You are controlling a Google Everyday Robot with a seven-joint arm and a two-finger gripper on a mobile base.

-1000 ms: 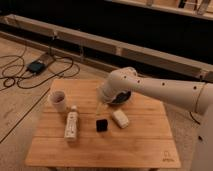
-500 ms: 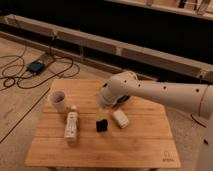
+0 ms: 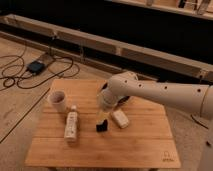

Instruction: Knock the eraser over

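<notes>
White cup (image 3: pixel 57 100), lying bottle (image 3: pixel 71 125), cream block (image 3: pixel 120 119) on wooden table (image 3: pixel 145 145)

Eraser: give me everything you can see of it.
The eraser is a small black matte block, roughly cubic, sitting on the wooden table near its middle. The claw hangs right above it; whether they touch cannot be told. A cream block lies just right of it in view, apart; a bottle lies to its left.
</notes>
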